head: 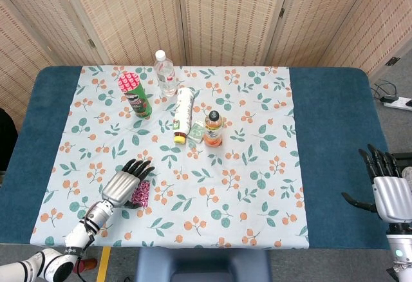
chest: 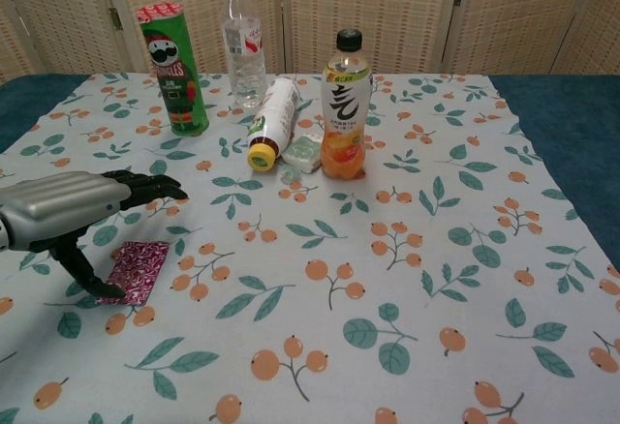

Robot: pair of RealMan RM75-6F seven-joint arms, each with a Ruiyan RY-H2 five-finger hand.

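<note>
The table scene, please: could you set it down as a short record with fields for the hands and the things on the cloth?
left hand: open, fingers spread above the pink patterned packet, thumb tip at its left edge
right hand: open, off the table's right edge, holding nothing
upright items: green crisps can, clear water bottle, orange drink bottle
lying items: white bottle with yellow cap, small pale green packet
surface: floral cloth on a blue table

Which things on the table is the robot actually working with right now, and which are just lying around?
In hand: left hand poised over the pink foil packet.

Lying about: green chips can, water bottle, orange drink bottle, white tube on its side, small pale packet, right hand off to the side.
</note>
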